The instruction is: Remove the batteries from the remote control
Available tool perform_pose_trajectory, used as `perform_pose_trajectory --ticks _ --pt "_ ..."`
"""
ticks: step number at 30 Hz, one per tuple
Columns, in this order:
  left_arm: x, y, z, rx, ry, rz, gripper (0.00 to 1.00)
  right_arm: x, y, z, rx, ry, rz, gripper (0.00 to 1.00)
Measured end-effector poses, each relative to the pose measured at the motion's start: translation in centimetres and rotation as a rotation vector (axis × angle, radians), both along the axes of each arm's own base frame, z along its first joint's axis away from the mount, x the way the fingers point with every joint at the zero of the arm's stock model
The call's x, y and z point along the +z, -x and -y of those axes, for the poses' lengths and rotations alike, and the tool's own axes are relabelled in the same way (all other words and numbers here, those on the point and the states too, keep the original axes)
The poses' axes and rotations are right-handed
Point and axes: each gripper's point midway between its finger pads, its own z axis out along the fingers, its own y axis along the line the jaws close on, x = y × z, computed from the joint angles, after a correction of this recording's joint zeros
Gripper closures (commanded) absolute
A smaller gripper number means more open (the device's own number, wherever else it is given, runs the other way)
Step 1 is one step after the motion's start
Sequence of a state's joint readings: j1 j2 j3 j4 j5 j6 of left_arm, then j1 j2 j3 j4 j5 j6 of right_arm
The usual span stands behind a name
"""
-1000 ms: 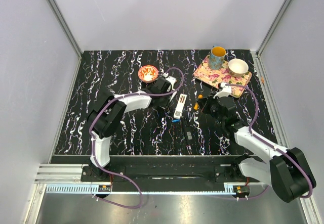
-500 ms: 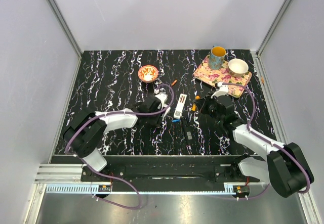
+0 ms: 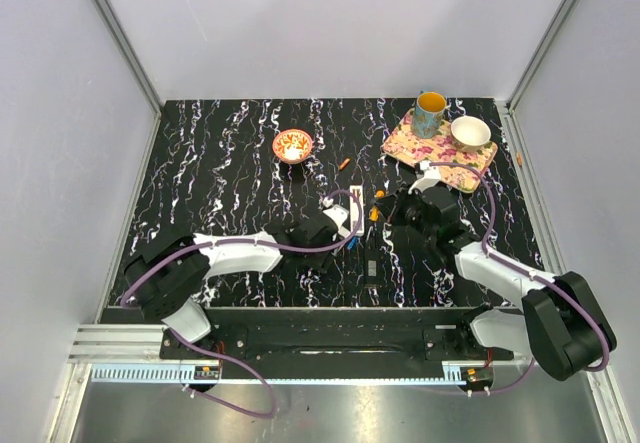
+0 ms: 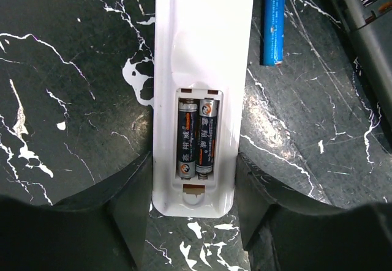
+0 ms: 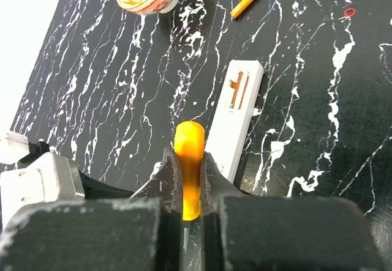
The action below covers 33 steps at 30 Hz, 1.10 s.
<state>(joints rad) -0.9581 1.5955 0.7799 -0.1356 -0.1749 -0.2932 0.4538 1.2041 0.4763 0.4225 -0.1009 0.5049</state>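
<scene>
left gripper (image 4: 193, 182) straddles the white remote (image 4: 202, 51), two batteries (image 4: 196, 137) inside; clamped or loose, cannot tell; right gripper (image 5: 190, 168) clenched on an orange-handled screwdriver (image 5: 188, 139)

Glossy white plastic shell of the remote (image 4: 196, 69), its two batteries (image 4: 196, 137) in shiny printed black-and-orange wrap, on a smooth, marble-patterned black table (image 4: 73, 100) with a dull sheen. The left gripper (image 4: 195, 179) has matt black plastic fingers (image 4: 131, 210); a smooth, glossy orange piece (image 5: 188, 142) sits between the grainy dark fingers (image 5: 168, 179) of the right gripper (image 5: 190, 167).
</scene>
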Motion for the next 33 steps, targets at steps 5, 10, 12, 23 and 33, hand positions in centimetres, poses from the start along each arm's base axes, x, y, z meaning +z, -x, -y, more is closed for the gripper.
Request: perform_pose_trajectory --ticks 5,10,12,23,33 --pt "0.1 -0.1 0.2 0.005 0.001 0.010 0.27 0.2 0.4 -0.8 0.033 -0.007 0.004 1.00" --pt "0.2 0.8 -0.3 0.005 0.017 0.007 0.21 0.5 0.9 -2.0 0.072 -0.017 0.017 1.00" --pt "0.2 1.0 -0.6 0.011 0.019 0.003 0.20 0.5 1.1 -2.6 0.092 -0.019 0.017 1.00" --pt "0.2 1.4 -1.3 0.105 0.060 -0.009 0.25 0.3 2.1 -6.2 0.190 -0.036 0.037 1.00" --pt "0.2 0.7 -1.7 0.171 0.127 0.045 0.42 1.4 0.6 -8.0 0.204 -0.103 0.145 1.00"
